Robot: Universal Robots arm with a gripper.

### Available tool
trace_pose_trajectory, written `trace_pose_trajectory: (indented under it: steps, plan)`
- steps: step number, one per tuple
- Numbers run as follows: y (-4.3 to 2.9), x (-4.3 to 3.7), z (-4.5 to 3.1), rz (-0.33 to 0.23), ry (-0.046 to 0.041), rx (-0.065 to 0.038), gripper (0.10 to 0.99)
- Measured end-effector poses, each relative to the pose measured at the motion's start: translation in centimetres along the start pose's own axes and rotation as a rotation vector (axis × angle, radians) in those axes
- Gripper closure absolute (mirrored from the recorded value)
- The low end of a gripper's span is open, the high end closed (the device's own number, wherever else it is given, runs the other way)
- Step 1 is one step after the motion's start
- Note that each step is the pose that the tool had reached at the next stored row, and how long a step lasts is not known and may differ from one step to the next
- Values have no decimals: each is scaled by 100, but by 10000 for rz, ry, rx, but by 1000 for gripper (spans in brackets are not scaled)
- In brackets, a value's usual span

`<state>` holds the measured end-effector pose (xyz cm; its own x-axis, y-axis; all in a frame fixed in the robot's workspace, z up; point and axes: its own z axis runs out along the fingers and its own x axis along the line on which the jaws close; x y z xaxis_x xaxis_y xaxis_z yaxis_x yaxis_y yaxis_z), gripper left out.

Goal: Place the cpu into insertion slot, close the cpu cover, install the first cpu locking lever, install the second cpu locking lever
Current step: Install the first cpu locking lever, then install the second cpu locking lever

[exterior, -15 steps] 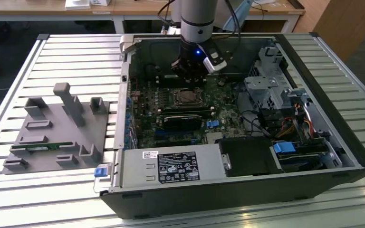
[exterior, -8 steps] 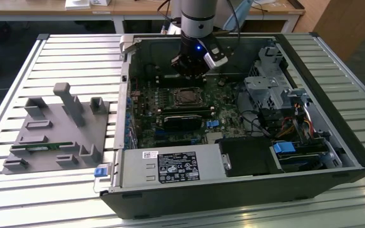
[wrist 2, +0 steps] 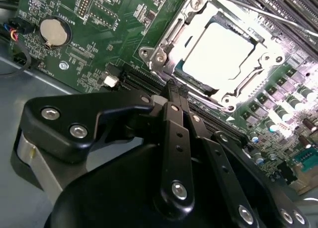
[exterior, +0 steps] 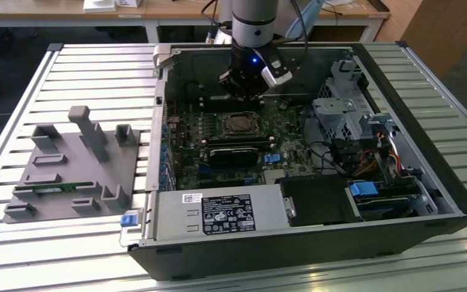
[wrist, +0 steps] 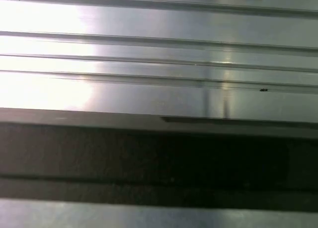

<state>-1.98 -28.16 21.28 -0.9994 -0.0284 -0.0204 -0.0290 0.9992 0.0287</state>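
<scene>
In the exterior view my gripper [exterior: 243, 94] hangs inside the open computer case, just behind the insertion slot [exterior: 240, 125] on the green motherboard [exterior: 186, 131]. The second wrist view shows the cpu [wrist 2: 218, 51] lying flat in the socket, its silver-grey top bright with glare. The silvery cpu cover [wrist 2: 166, 49] lies down around it as a frame. A thin metal lever rod [wrist 2: 268, 14] runs along the socket's far side. My gripper [wrist 2: 176, 89] is shut with nothing between its black fingers [wrist 2: 175, 133], a short way off the socket's edge.
A grey fixture [exterior: 71, 170] holding a green module [exterior: 51, 188] stands on the slatted table [exterior: 22, 243] at the exterior view's left. Inside the case are a power supply [exterior: 217, 213], a drive cage [exterior: 343, 109], cables [exterior: 363, 161] and black memory slots [exterior: 233, 143].
</scene>
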Motion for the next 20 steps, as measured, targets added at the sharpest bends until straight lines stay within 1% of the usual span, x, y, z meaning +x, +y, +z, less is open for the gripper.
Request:
trace_pose_trajectory:
  steps: [20]
  plan:
    - [-58, -2, -2, -1, 1, 1, 980]
